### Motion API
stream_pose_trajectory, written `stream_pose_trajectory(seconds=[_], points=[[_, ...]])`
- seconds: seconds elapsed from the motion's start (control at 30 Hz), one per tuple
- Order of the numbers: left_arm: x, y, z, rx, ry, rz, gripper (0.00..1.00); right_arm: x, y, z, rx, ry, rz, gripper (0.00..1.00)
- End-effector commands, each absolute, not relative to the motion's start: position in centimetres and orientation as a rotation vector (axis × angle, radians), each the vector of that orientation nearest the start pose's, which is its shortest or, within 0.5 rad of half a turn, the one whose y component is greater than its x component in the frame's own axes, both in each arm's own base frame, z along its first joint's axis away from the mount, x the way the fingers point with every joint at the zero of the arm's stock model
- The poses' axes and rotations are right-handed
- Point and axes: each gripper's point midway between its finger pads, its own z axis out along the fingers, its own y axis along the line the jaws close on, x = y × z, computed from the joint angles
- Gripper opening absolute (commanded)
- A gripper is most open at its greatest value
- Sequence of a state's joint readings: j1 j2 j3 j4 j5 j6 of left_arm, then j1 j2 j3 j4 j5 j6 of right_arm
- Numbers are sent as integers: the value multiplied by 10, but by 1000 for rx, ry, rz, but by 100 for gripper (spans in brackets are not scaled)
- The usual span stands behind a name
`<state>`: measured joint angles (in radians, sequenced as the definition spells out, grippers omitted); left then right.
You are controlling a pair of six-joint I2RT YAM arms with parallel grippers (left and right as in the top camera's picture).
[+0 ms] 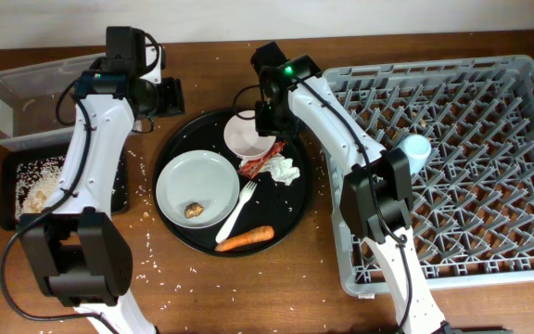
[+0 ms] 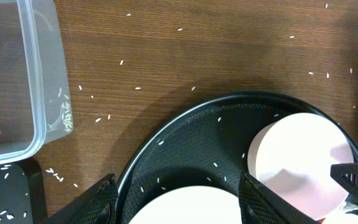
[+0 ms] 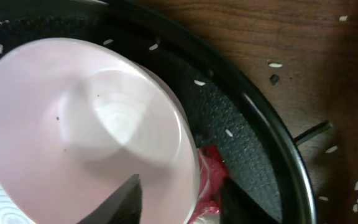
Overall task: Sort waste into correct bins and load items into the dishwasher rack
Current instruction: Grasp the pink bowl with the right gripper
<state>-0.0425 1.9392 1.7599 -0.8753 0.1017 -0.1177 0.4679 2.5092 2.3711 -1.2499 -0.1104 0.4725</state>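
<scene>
Your right gripper [image 3: 179, 184] is part-way open and sits astride the rim of the small white bowl [image 3: 86, 124]. One finger is inside the bowl and the other is outside it, over the round black tray [image 3: 253, 155]. The wrist view shows a gap on either side of the rim, so nothing is clamped. I cannot tell whether a pad is brushing the bowl. The red-and-white wrapper [image 3: 211, 175] lies just beside the outer finger, tucked against the bowl's edge.

Your left gripper [image 2: 178, 184] is part-way open and holds nothing. It hangs over the upper-left part of the round tray, with the edge of the grey-green plate [image 2: 185, 210] showing between its fingers.

Only the overhead view gives you the whole layout:
- The bowl sits at the top of the round tray, and the plate sits left of centre with the brown food lump [image 1: 194, 210] on it.
- The white fork [image 1: 237, 211] lies just beside the plate's right edge.
- The carrot [image 1: 245, 239] lies near the tray's lower rim.
- The white tissue [image 1: 286, 171] is next to the wrapper.
- The light-blue cup [image 1: 416, 148] is in the dishwasher rack [image 1: 489, 204], close to its left side.
- The shallow black tray [image 1: 17, 209] holds the rice [image 1: 40, 181].

The left wrist view adds detail the overhead view lacks — loose grains scattered over the table [image 2: 197, 50] and the round tray, and a few inside the corner of the clear tub [image 2: 11, 81].
</scene>
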Motion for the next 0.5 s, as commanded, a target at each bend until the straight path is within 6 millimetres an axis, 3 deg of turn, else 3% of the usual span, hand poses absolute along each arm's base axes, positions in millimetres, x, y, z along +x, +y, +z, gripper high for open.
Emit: stream_pose_trajectory(seconds=[0.0,0.1,0.17,0.27,0.4,0.47], points=[[487,-39,173,-66,2605,-205,61,457,269,37,-32,3041,278,30],[487,-39,173,-66,2606,-205,61,454,269,25,-27,3063,263,26],[487,-39,173,-66,2605,-205,61,454,269,19,-23,3073,257,8],[487,-39,173,-67,2605,-204,61,463,266,35,-8,3032,283,4],[487,-38,173,-68,2605,-200,61,489,246,122,3,2865,359,4],[488,-38,173,-68,2604,-199,62,495,217,180,41,2763,281,4]])
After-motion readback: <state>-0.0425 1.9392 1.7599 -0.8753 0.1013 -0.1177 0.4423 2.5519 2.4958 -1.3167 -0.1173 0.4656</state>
